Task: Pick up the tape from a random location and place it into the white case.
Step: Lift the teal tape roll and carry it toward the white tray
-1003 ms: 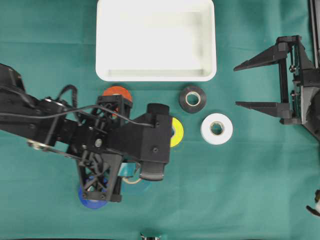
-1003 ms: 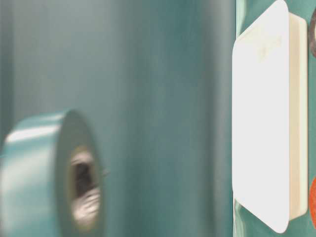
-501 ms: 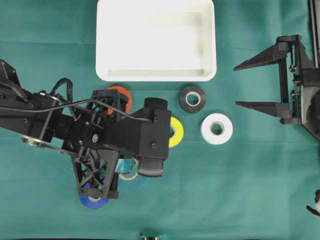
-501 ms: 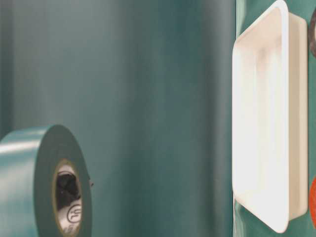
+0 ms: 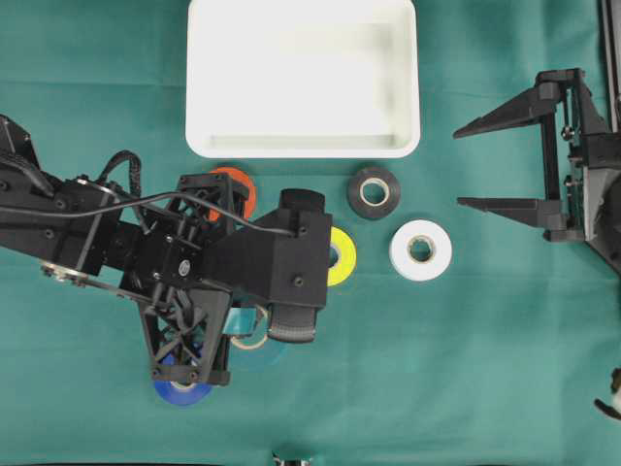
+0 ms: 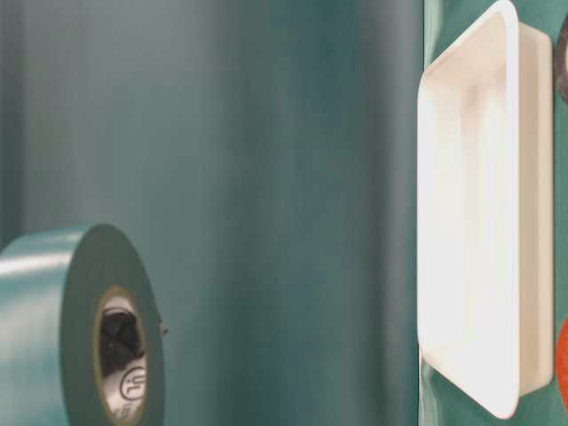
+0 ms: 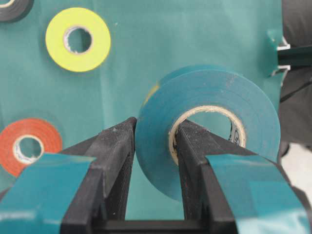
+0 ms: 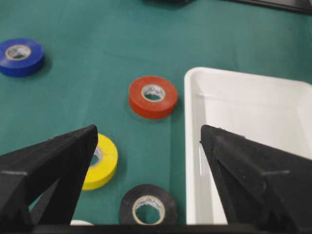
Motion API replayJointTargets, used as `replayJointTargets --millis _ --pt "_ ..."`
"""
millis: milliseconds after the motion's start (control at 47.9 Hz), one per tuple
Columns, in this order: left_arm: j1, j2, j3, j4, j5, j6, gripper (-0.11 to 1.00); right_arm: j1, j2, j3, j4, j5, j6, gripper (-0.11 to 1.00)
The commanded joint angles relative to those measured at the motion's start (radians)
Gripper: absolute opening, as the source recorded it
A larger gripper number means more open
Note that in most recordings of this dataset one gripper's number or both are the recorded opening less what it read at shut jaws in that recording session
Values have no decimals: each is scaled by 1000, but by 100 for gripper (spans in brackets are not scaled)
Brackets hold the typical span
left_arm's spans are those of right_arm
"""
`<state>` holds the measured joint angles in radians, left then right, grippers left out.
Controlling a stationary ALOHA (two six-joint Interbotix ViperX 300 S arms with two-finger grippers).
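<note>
Below the white case, over the green cloth, the left gripper clamps the teal tape roll through its wall, one finger inside the core, while the right gripper stands wide apart, holding nothing.

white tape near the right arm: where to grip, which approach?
The white tape lies flat, core hole up, clear of the black tape. Probably best from straight above: either one finger in the hole and one outside the wall, as the left gripper holds the teal tape, or both fingers outside.
</note>
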<state>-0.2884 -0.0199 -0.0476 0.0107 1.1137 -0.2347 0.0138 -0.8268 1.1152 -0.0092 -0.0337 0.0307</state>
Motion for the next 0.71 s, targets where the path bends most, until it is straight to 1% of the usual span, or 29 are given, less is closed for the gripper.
replayJointTargets --millis 0,313,418,690 --pt "2 -31 -29 3 -3 0 21 2 5 -26 2 -3 2 92" --pt "2 -31 -29 5 -3 0 21 2 5 -26 2 -2 2 92" --pt "14 -32 -28 5 -3 0 21 2 5 -26 2 -3 2 92" --pt "106 -32 -21 5 -3 11 21 2 5 -26 2 -3 2 92"
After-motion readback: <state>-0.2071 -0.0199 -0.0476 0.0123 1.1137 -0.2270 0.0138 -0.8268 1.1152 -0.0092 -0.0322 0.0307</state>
